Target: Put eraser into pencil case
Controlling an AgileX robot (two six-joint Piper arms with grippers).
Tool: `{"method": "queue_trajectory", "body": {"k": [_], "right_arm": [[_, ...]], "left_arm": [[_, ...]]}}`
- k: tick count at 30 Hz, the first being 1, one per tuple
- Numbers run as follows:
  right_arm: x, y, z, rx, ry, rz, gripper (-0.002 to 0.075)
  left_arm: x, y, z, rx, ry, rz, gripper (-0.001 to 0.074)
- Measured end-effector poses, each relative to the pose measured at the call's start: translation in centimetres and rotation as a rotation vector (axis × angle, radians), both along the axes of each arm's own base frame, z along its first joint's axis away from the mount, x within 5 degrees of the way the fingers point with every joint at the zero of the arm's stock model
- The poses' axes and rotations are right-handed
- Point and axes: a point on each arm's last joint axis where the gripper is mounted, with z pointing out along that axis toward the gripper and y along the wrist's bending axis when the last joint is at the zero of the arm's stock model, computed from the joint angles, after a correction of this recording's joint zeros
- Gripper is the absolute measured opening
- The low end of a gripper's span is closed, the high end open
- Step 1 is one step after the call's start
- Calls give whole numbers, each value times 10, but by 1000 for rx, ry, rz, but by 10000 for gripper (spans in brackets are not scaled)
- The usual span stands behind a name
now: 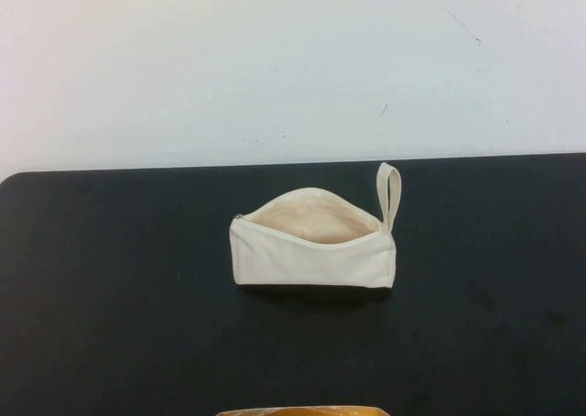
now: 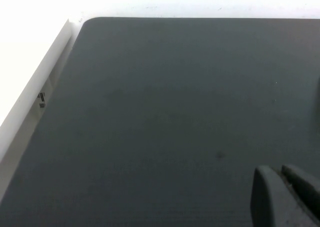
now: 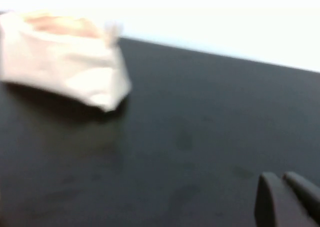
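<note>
The cream-white pencil case (image 1: 311, 249) lies in the middle of the black table, unzipped, its beige lining showing and its wrist loop (image 1: 390, 191) at the right end. It also shows in the right wrist view (image 3: 65, 57). The eraser is not in view. My left gripper (image 2: 281, 173) is shut and empty over bare table at the front left. My right gripper (image 3: 281, 179) is shut and empty, low over the table to the right of the pencil case. Neither gripper shows in the high view.
The black table (image 1: 110, 297) ends at a white wall behind. A yellow-orange object (image 1: 302, 411) pokes in at the near edge of the high view. The table's left edge and a white ledge (image 2: 35, 87) show in the left wrist view.
</note>
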Motion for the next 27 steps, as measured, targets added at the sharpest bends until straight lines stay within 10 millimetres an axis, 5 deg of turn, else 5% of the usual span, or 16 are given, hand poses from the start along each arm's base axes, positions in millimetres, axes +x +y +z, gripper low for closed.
{"method": "queue_trajectory", "body": {"k": [11,27], "right_arm": [[-12,-20,-18,-56,64,-279,-1],[-18,-21,-26,-51,97,-306,-1]], "left_arm": [[0,0,0,0,0,0,-1],[0,0,0,0,2,0,-1]]}}
